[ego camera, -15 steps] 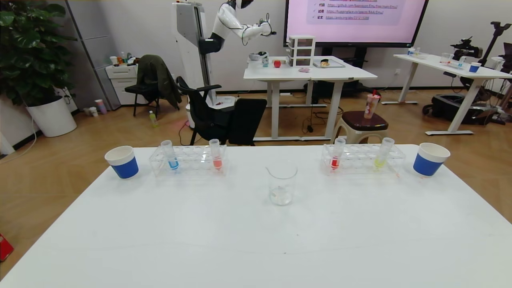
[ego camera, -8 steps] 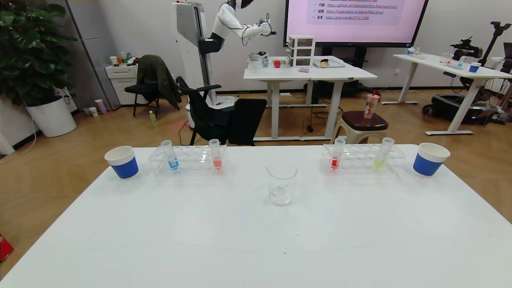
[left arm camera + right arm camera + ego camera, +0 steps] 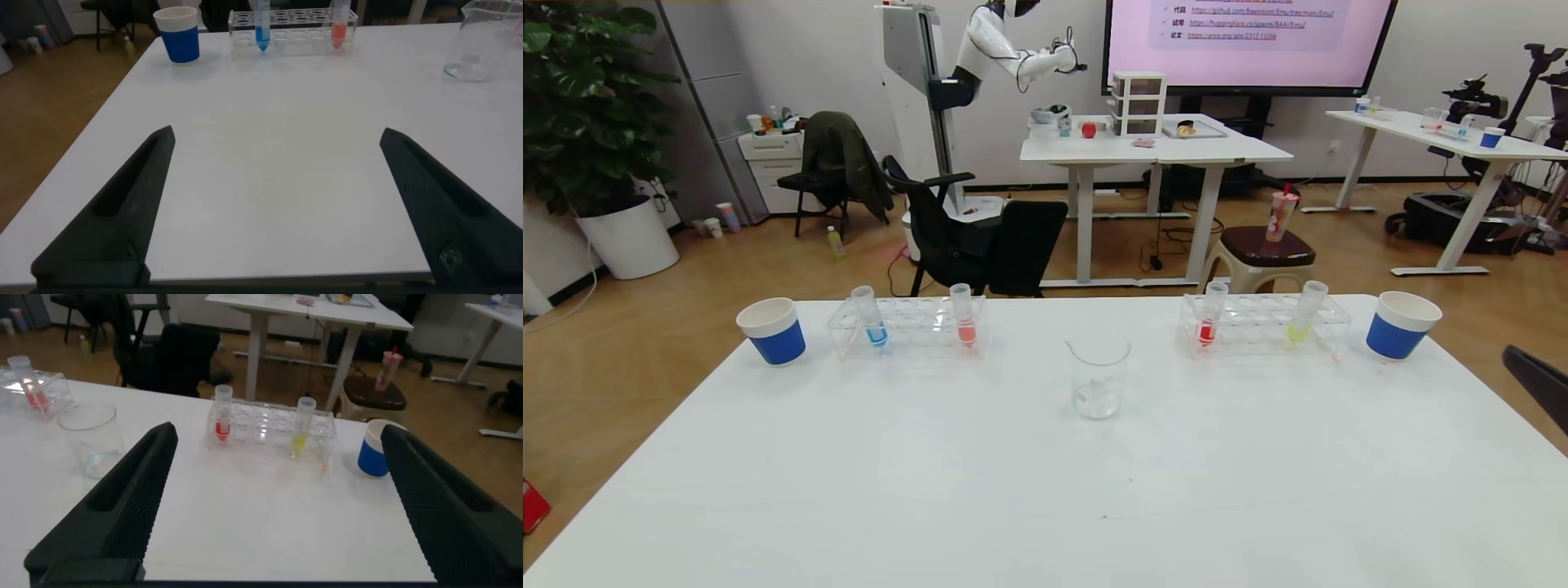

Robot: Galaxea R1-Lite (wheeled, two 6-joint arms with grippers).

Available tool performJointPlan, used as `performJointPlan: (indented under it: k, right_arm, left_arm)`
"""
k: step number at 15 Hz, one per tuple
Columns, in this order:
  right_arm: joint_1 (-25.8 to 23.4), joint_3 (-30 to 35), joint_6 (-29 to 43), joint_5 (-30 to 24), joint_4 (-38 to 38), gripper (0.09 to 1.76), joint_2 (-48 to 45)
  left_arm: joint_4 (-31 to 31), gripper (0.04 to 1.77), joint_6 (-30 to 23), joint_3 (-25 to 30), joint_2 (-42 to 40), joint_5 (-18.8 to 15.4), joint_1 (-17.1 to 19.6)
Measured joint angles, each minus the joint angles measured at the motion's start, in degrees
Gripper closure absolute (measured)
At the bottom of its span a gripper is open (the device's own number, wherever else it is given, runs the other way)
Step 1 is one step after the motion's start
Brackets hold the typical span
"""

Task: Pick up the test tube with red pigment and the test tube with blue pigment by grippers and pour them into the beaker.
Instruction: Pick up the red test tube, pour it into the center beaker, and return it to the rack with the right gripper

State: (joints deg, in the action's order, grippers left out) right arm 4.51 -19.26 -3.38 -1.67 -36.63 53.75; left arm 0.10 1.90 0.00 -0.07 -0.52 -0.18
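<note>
The clear glass beaker [image 3: 1098,376] is standing mid-table [image 3: 1045,490], two clear plastic racks [image 3: 907,327] [image 3: 1262,324] are sitting along the far edge, and blue-and-white paper cups [image 3: 772,330] [image 3: 1401,325] are occupying the far corners.

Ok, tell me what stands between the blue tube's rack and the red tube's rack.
In the head view, only the beaker, set slightly nearer the robot, stands between the blue tube's rack and the red tube's rack; otherwise bare table.

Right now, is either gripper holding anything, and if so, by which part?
Nothing is held. The left gripper and right gripper are open and empty; all tubes stand in their racks.
</note>
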Motion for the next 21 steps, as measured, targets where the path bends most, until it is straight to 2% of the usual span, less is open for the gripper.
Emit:
performJointPlan:
  k: [6,13,15,18,21]
  right_arm:
    - [3.0,-5.8,0.1,0.6,-19.8,0.11,28.3]
    - [5.9,-7.3,0.1,2.6,-44.9,0.11,53.4]
    - [7.6,-8.6,0.9,2.8,-48.3,0.11,58.8]
    - [9.6,-12.8,4.3,4.1,-48.5,0.11,63.5]
    - [9.8,-17.9,4.5,5.4,-48.3,0.11,68.3]
  left_arm:
    - [0.0,0.06,0.0,0.0,0.0,0.0,0.0]
    - [0.0,0.06,0.0,0.0,0.0,0.0,0.0]
    - [0.0,0.06,0.0,0.0,0.0,0.0,0.0]
    - [0.0,0.06,0.0,0.0,0.0,0.0,0.0]
    - [0.0,0.06,0.0,0.0,0.0,0.0,0.0]
